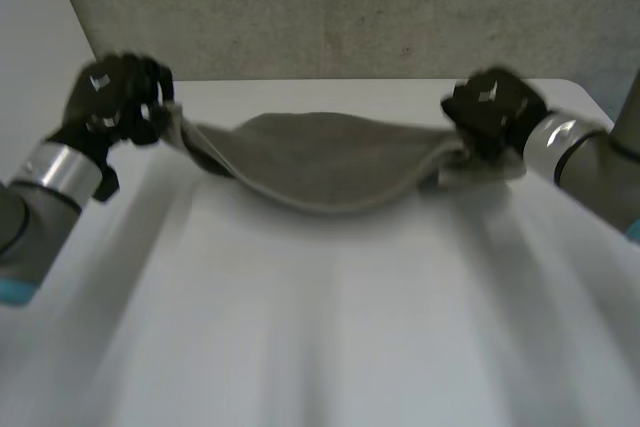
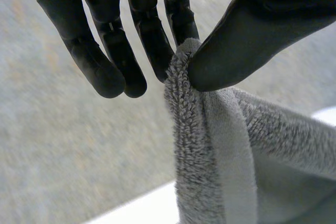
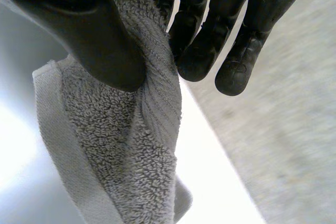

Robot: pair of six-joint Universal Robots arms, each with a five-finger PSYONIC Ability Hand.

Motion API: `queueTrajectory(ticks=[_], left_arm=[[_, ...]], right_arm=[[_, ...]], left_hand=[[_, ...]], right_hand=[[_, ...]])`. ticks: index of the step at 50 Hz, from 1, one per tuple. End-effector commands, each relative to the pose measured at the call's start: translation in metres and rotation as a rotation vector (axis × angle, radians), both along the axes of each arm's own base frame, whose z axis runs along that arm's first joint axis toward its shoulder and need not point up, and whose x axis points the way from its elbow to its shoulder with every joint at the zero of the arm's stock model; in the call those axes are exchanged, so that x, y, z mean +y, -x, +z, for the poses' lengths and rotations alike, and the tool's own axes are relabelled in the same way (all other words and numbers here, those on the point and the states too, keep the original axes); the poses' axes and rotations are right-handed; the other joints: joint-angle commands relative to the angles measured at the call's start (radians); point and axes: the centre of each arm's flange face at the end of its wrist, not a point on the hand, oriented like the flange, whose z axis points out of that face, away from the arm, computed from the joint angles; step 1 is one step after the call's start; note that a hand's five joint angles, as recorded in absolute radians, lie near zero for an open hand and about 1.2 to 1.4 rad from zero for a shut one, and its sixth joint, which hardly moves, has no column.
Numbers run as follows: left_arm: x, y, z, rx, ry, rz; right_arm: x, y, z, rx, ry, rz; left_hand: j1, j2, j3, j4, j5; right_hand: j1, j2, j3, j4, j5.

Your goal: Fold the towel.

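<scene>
Head view: left robot hand (image 1: 118,99) and right robot hand (image 1: 493,109) each clamp one end of the towel (image 1: 330,165) between thumb and fingers. It hangs slung between them, sagging over the far counter (image 1: 330,327). Judgement: mid-fold; laying down and flattening remain.

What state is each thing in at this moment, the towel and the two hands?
towel: held at both ends, sagging in the middle over the far part of the table.
left hand: shut on the towel, one end pinched between thumb and a finger.
right hand: shut on the towel, the other end pinched between thumb and fingers.
</scene>
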Motion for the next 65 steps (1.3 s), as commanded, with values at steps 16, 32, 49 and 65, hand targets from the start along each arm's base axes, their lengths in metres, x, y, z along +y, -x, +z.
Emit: queueTrajectory(ticks=[16,32,49,65], left_arm=[[0.052,-0.006,-0.060,-0.245,-0.044,-0.074],[0.050,-0.009,-0.059,-0.240,-0.047,-0.053],[0.056,-0.008,-0.065,-0.259,-0.057,-0.058],[0.084,-0.006,-0.083,-0.559,0.026,-0.081]], right_arm=[[0.015,0.010,-0.056,0.170,-0.110,0.029],[0.069,0.039,-0.033,-0.157,-0.392,-0.233],[0.097,0.039,-0.049,-0.330,-0.283,-0.234],[0.075,0.006,-0.104,-0.185,-0.318,-0.266]], left_hand=[[0.005,-0.088,-0.143,-0.120,-0.233],[0.005,-0.088,-0.143,-0.120,-0.233],[-0.345,-0.439,-0.494,-0.470,-0.583],[-0.896,-0.989,-1.044,-1.021,-1.134]], right_hand=[[-0.982,-1.111,-1.115,-1.114,-1.075],[-0.958,-1.087,-1.092,-1.091,-1.051],[-0.941,-1.070,-1.074,-1.073,-1.034],[-0.618,-0.747,-0.751,-0.750,-0.711]])
